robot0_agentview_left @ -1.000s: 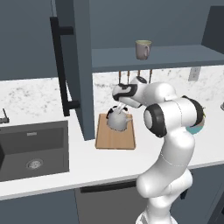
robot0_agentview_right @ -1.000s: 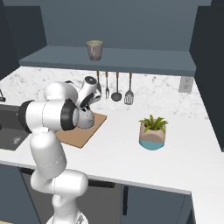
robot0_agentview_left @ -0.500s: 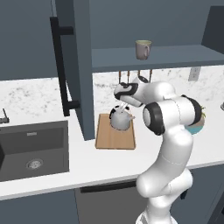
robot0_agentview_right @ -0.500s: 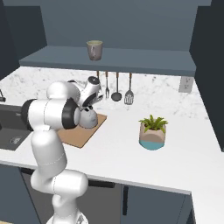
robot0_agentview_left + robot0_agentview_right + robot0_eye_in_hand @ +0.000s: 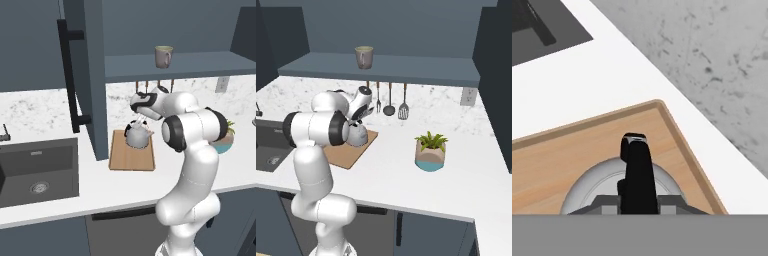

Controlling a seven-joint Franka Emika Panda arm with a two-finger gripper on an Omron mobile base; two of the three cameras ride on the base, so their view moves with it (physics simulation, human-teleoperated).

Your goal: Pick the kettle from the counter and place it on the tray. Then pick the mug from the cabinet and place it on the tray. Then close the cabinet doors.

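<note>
A dark sink (image 5: 37, 170) sits at the left of the white counter (image 5: 60, 195). Beside it lies a light wooden tray (image 5: 131, 159), with a small rounded silver kettle (image 5: 137, 137) over its far end. The gripper (image 5: 140, 121) is narrowly closed on the kettle's black arched handle (image 5: 637, 170). A beige mug (image 5: 163, 56) stands on the cabinet shelf (image 5: 200, 64) above.

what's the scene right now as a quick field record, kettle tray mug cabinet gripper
kettle: over the tray's back part, black handle in the gripper; resting or just above, unclear
tray: on the counter, right of the sink
mug: upright on the cabinet shelf
cabinet door: open
gripper: shut on the kettle handle
</note>
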